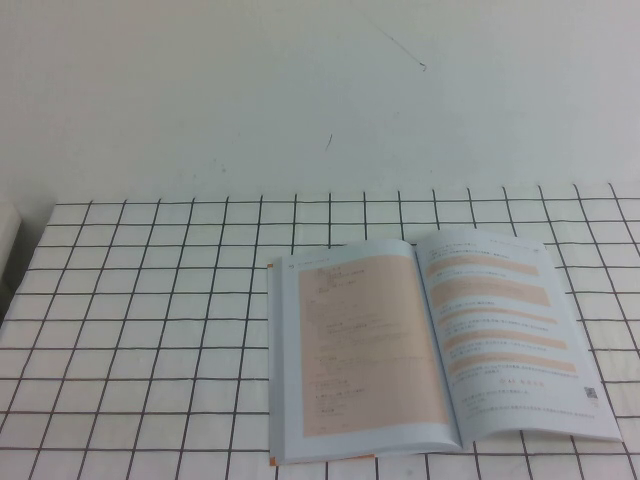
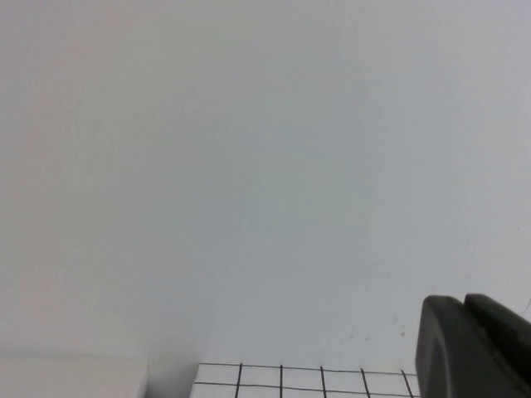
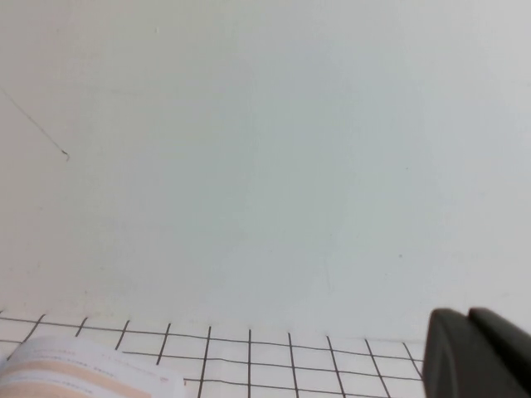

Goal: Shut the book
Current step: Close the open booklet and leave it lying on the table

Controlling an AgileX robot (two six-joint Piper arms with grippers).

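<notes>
Lying open and flat on the grid-lined table [image 1: 150, 330], the book [image 1: 430, 340] rests toward the robot's right, while the left gripper [image 2: 473, 348] and right gripper [image 3: 481, 352] face the white wall [image 1: 300, 80], each showing only a dark edge, so I cannot tell their state.

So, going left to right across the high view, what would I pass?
Checked cloth → open book, left page with one big orange block → centre fold → right page with orange stripes. The left claw and right claw are outside that view, each seen only in its own wrist view.
</notes>
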